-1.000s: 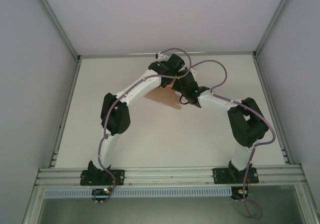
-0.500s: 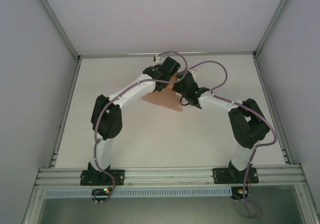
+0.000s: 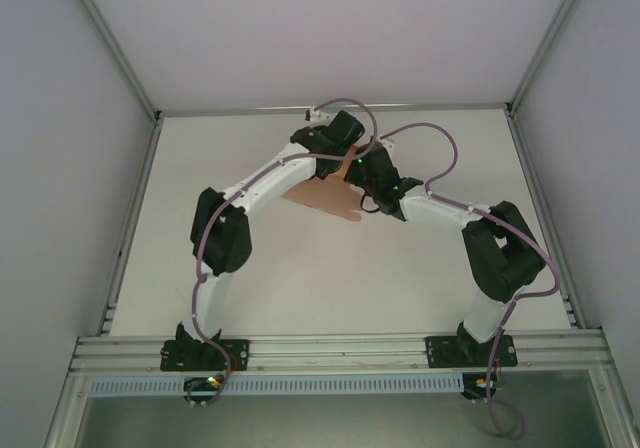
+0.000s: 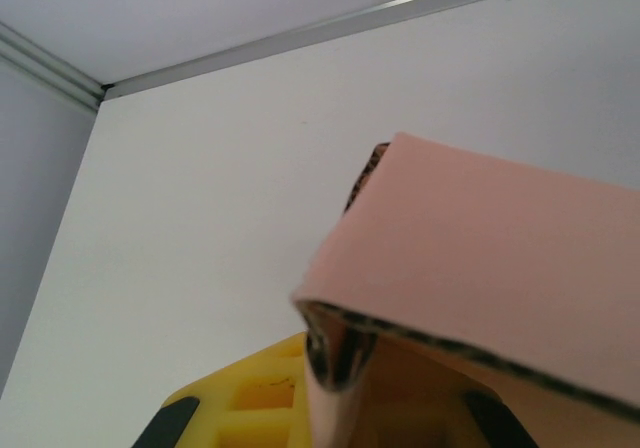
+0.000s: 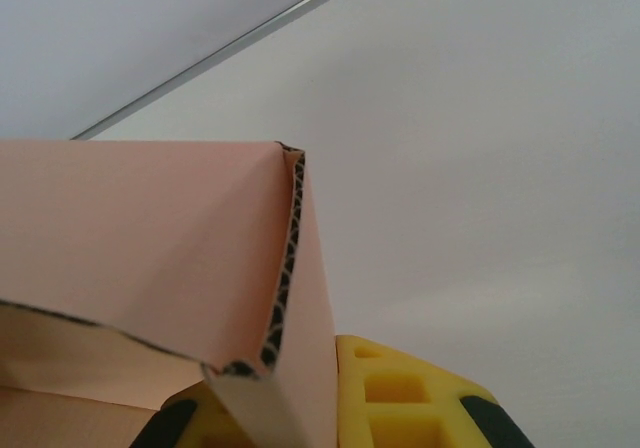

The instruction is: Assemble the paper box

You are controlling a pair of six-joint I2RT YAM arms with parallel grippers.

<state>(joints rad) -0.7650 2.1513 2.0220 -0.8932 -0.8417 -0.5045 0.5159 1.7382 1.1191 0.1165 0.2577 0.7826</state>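
- The paper box is a salmon-pink sheet of corrugated card, partly folded. It sits toward the far middle of the counter.
- From above, its near part spreads low over the counter and ends in rounded tabs. Its far part runs up under the two wrists.
- In the left wrist view, one panel of the box bends over at a crease, with its dark fluted edge showing along the lower side.
- In the right wrist view, two panels meet at a raised corner, and the fluted edge runs down toward the camera.
- The left hand is closed on the card. Seen from its own wrist, a narrow flap is pinched beside the yellow finger pad.
- The right hand is likewise clamped on the card. In its own view, the folded corner comes down just left of its yellow finger pad.
- The two hands come in from either side and nearly meet over the far end of the box.
- Both arms arch up from the near rail, each trailed by a purple cable.
- Pale grey walls and an aluminium frame close in the counter.
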